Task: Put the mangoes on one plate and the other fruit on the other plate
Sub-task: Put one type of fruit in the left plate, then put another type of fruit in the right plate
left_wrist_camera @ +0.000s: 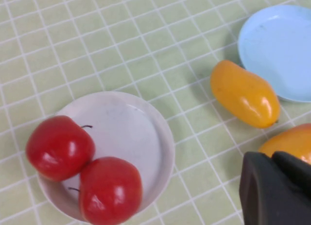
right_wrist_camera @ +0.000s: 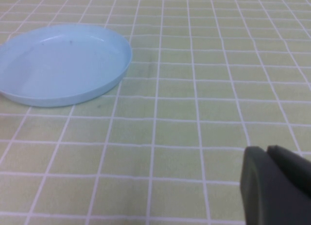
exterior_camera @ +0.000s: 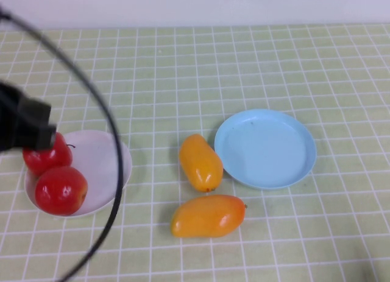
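Observation:
Two red apples [exterior_camera: 46, 159] [exterior_camera: 61, 189] lie together on the white plate [exterior_camera: 97, 154] at the left. Both orange mangoes rest on the cloth between the plates: one [exterior_camera: 200, 161] beside the light blue plate [exterior_camera: 265, 148], the other [exterior_camera: 208, 215] nearer the front. Nothing lies on the blue plate. My left gripper [left_wrist_camera: 272, 154] hangs shut and holds nothing, above the white plate's left side, where its black body [exterior_camera: 24, 123] covers part of the rear apple. My right gripper [right_wrist_camera: 267, 148] is shut and holds nothing, low over bare cloth to the right of the blue plate [right_wrist_camera: 58, 64].
A green checked cloth [exterior_camera: 183, 75] covers the whole table. A black cable [exterior_camera: 116, 154] from the left arm arcs across the white plate. The white wall runs along the far edge.

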### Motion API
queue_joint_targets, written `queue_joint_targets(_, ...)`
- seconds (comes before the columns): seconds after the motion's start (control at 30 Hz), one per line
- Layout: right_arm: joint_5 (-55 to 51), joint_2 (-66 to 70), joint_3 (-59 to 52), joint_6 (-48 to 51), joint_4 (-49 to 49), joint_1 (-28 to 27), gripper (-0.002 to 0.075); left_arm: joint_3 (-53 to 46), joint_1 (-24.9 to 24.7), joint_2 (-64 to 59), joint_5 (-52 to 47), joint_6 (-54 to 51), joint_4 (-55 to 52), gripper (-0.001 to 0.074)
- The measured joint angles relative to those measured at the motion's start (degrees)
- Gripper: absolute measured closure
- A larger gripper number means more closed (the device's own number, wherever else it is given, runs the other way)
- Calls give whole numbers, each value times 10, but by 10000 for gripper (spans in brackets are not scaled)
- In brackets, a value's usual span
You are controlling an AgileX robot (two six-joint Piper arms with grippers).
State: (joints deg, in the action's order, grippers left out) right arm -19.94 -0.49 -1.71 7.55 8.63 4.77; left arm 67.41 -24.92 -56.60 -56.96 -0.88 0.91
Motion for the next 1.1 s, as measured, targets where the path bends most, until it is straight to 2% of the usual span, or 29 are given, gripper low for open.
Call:
queue_joint_targets(0.3,0,0,0,0,0,0,742,-248,0,220,156,-2,-6,731)
queue_joint_targets(0.47,0,0,0,0,0,0,742,-289,0,280,203,4,-9,731)
queue_joint_targets(0.7,0,0,0,0,0,0,742,-312,0,290,261,12,-5,731)
queue_joint_targets(1.1,0,0,0,0,0,0,742,-512,-1,327,609,2,-21,731)
